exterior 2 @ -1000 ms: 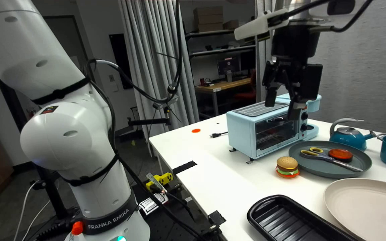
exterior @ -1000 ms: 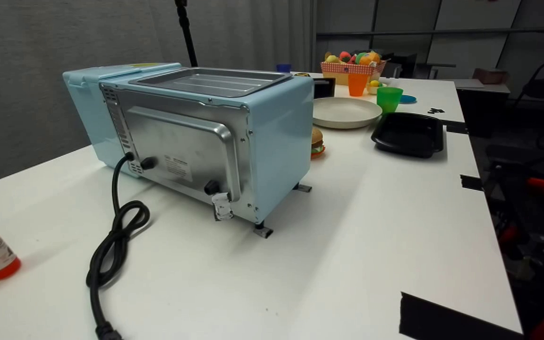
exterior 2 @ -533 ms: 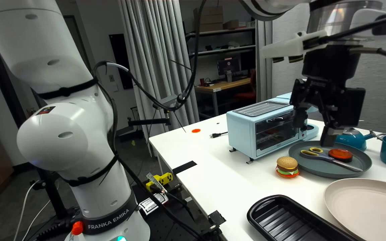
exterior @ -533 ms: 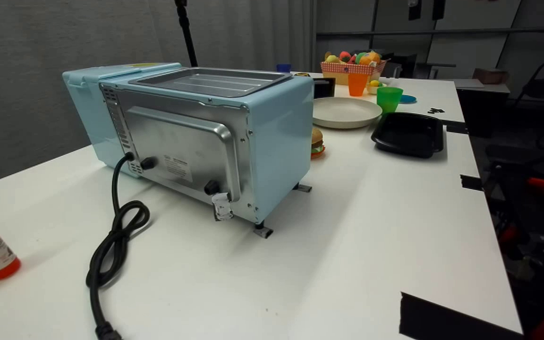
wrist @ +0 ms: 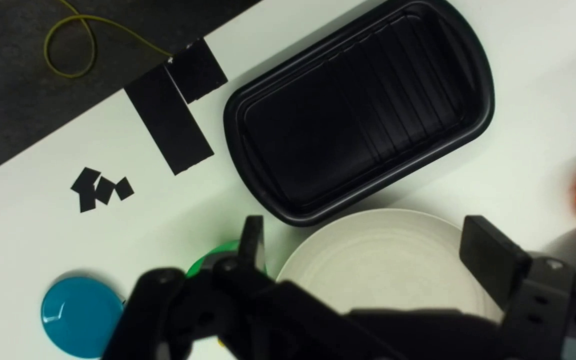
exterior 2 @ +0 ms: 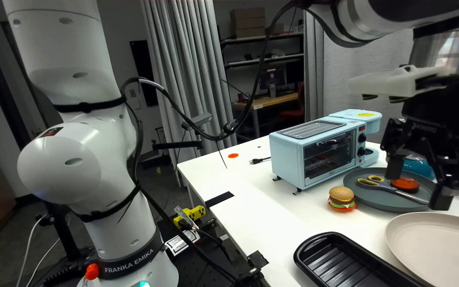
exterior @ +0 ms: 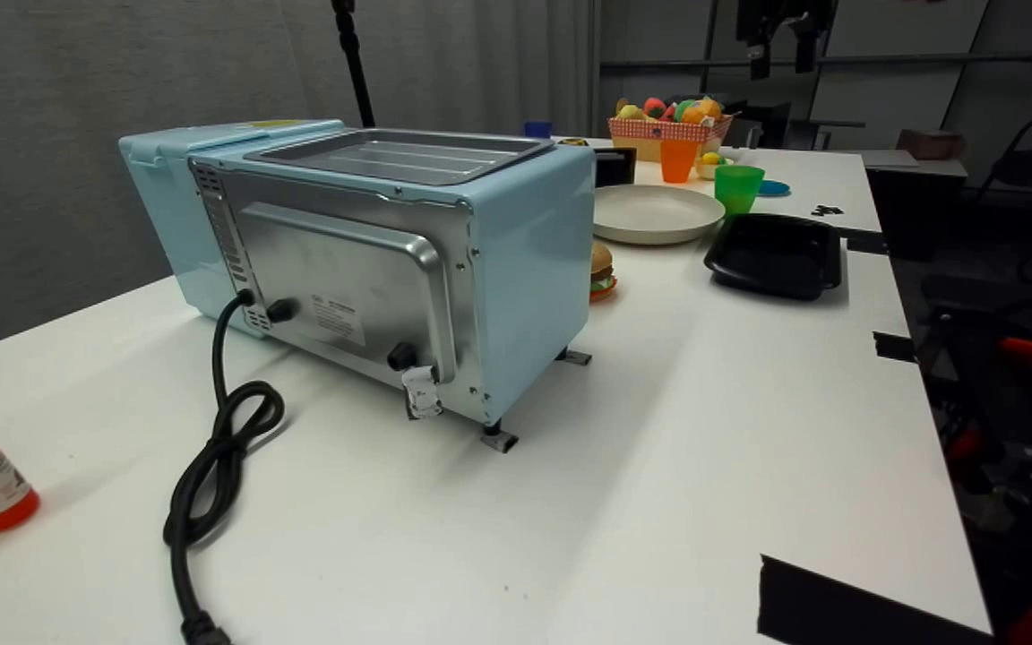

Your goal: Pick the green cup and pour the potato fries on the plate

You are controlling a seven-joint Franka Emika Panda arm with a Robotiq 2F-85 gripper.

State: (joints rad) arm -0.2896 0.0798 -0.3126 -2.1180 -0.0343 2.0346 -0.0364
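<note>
My gripper (wrist: 363, 235) hangs open above the table, with nothing between its fingers. In the wrist view the pale cream plate (wrist: 383, 265) lies well below the gap between them. Just left of that plate, the green cup (wrist: 226, 246) is mostly covered by the left finger. An exterior view shows the green cup (exterior: 738, 190) upright between the plate (exterior: 657, 215) and the black tray, with the gripper (exterior: 782, 64) high over that area. In an exterior view the gripper (exterior 2: 416, 186) covers part of the grey plate behind it. The potato fries are hidden; the cup's inside does not show.
Beside the plate lies the black tray (wrist: 358, 105). A toy burger (exterior 2: 341, 198), a grey plate (exterior 2: 357, 179) with scissors (exterior 2: 397, 191), and the light-blue toaster oven (exterior 2: 293, 159) stand nearby. Beyond the cup are an orange cup (exterior: 679, 161), a blue disc (exterior: 774, 188) and a basket (exterior: 659, 130).
My gripper has travelled away from the toaster oven and lower, towards the plate and green cup, and has come into sight at the top of an exterior view. The table objects have not moved.
</note>
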